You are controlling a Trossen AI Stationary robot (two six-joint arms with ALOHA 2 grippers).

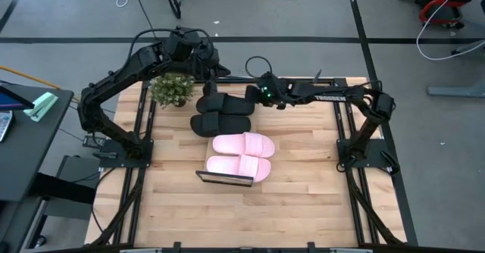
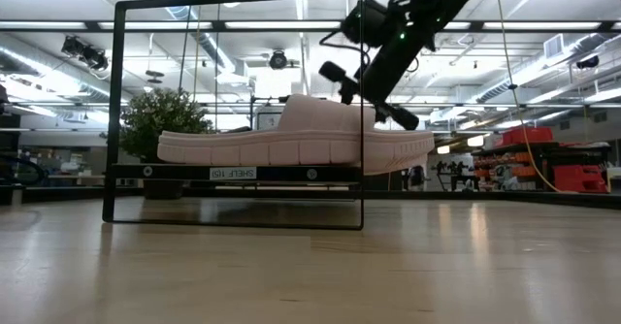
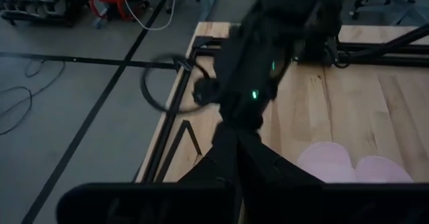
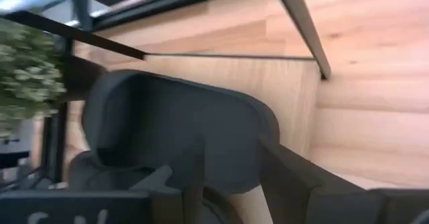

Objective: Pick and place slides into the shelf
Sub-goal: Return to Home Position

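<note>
Adjusting the slides, judged as the step in hand: all four slides sit on the shelf [image 1: 225, 179].

High view: the right gripper [image 1: 250, 92] reaches in on a long, nearly straight arm. The black slides [image 1: 221, 106] lie just beneath and beside it, and the pink slides [image 1: 242, 144] lie farther off, toward the shelf's wire end. The left gripper [image 1: 211, 70] hangs from a folded arm just beyond the black pair, by the potted plant [image 1: 173, 89]. It is shut, with nothing seen in it.

Low view: the right gripper is beyond the pink slides [image 2: 291, 142], jaws parted and empty.

Left wrist view: the right arm [image 3: 258, 83] crosses ahead, with pink toes past it.

Right wrist view: spread fingers [image 4: 301, 177] hold nothing, and a black slide [image 4: 181, 123] lies directly below.

The next move likely calls for closing in on the slides to adjust them.
</note>
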